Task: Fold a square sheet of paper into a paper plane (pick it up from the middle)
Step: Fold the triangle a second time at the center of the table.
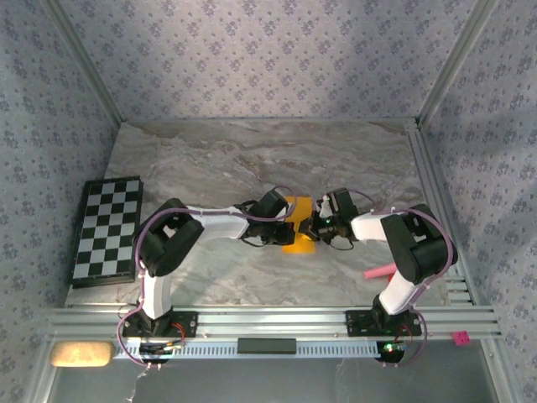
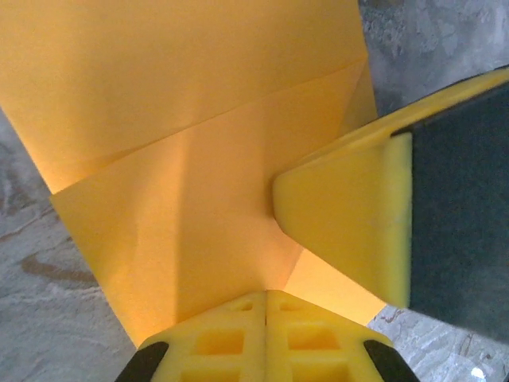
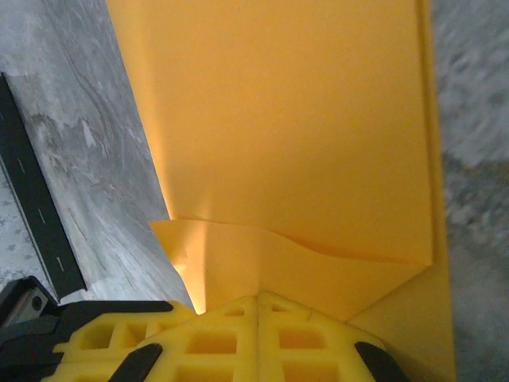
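Top view: both arms reach inward and meet over the near-middle of the marble table [image 1: 252, 159]. The left gripper [image 1: 286, 225] and right gripper [image 1: 318, 227] face each other with the paper sheet [image 1: 299, 243] between them.

Left gripper [image 2: 266, 293], wrist cam: you have the yellow fingers [image 2: 231, 338] pressed together w/ no gap and the sheet's edge pinched between them. Status: closed, gripping the paper sheet [image 2: 199, 119]. A diagonal crease crosses the sheet, and one panel overlaps another, so it is partly folded. The right gripper's yellow finger [image 2: 350, 223] comes in from the right and lies against the paper just beyond your tips.

Right gripper [image 3: 258, 296], wrist cam: the fingers [image 3: 215, 338] are likewise tight together and clamped on the paper sheet [image 3: 294, 119]. Status: closed, gripping. A loose, wavy layer edge sits just ahead of the tips, over a flat panel. Marble shows to either side.

Sheet location: centre of the table, slightly right of mid and nearer the near edge than the far wall. Cannot tell whether any part of it rests on the marble.

Other items: chequered board [image 1: 105, 228] at the left edge, well apart from the arms; pink stick [image 1: 379, 271] on the table beside the right arm's base side, apart from the sheet.
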